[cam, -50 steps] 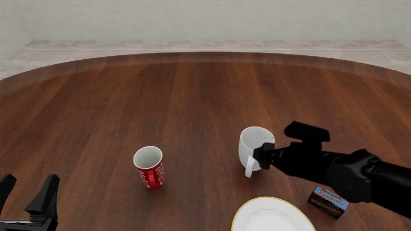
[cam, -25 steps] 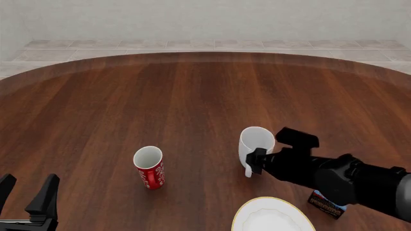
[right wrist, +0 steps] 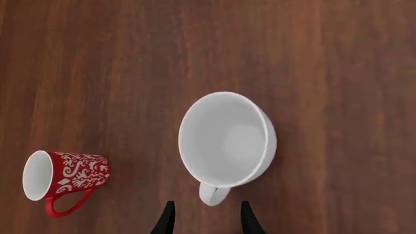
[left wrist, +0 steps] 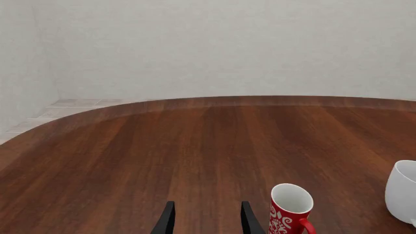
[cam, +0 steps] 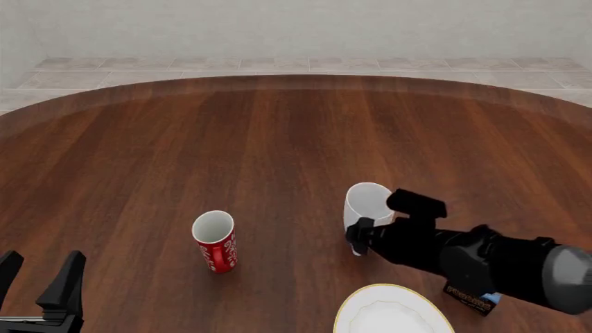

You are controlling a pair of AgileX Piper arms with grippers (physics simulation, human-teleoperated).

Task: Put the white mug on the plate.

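Observation:
The white mug (cam: 365,202) stands upright right of the table's middle, its loop handle toward the near edge. My right gripper (cam: 358,238) hovers over that handle. In the right wrist view the mug (right wrist: 227,139) is seen from above, and the gripper (right wrist: 206,220) is open with the handle just ahead of its two fingertips. The plate (cam: 389,316), white with a gold-tan rim, lies at the near edge, close in front of the mug and partly cut off. My left gripper (cam: 37,286) rests open at the near left, far from both; its wrist view catches the white mug (left wrist: 404,190) at the frame's edge.
A smaller red mug (cam: 215,243) with white swirls stands left of the white mug, also visible as the red mug (left wrist: 291,210) and the red mug (right wrist: 65,175). A small printed box (cam: 470,300) lies right of the plate, mostly hidden by my right arm.
My right arm has slid left and toward the near edge, bringing its gripper from beside the white mug's body to over the handle. The mugs and the left arm have not moved.

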